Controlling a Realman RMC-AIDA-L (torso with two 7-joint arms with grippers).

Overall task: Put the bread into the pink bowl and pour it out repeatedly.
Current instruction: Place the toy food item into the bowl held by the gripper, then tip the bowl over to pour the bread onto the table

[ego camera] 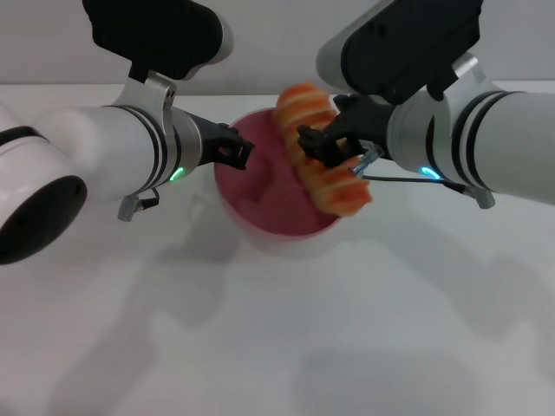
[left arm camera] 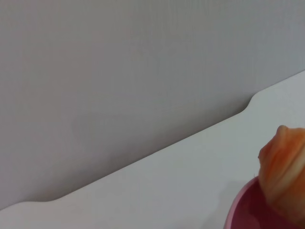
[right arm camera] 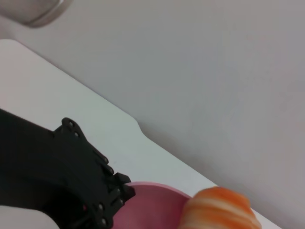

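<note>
The pink bowl [ego camera: 269,204] is held above the white table at the middle of the head view. My left gripper [ego camera: 241,153] is at the bowl's left rim, shut on it. The bread [ego camera: 336,186], orange with cream stripes, hangs tilted over the bowl's right half, its lower end near the right rim. My right gripper [ego camera: 323,146] is opening at the loaf's middle. The left wrist view shows one end of the bread [left arm camera: 286,167] above the bowl's rim [left arm camera: 243,205]. In the right wrist view the left gripper [right arm camera: 102,200] sits against the bowl [right arm camera: 152,205], with the bread [right arm camera: 219,210] beside it.
The white table [ego camera: 260,347] stretches toward me in front of the bowl. Its back edge meets a grey wall [left arm camera: 119,71] just behind the bowl. Both arms reach in from the sides and flank the bowl.
</note>
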